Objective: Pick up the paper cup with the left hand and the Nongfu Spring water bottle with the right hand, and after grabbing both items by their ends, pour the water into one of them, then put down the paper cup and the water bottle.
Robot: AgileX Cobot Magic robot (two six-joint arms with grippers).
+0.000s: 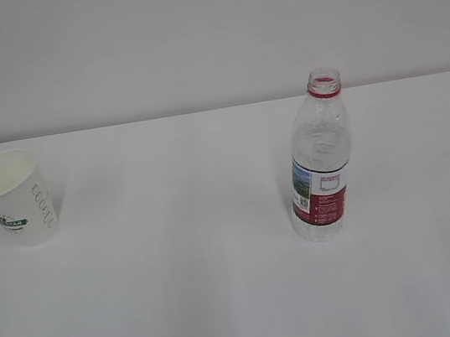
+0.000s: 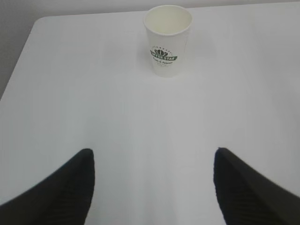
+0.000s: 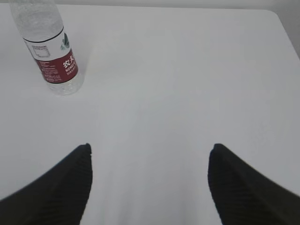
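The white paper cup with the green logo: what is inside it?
The white paper cup with the green logo stands upright, and only a cream inner wall shows through its open mouth; nothing is visible inside. Its bottom is hidden by the rim and wall, so I cannot confirm that it is empty.

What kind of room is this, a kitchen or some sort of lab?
Probably a lab or test bench, not a kitchen. A bare white table stands against a blank wall, holding only a paper cup and an uncapped Nongfu Spring water bottle. Two open black pincers hover above it.
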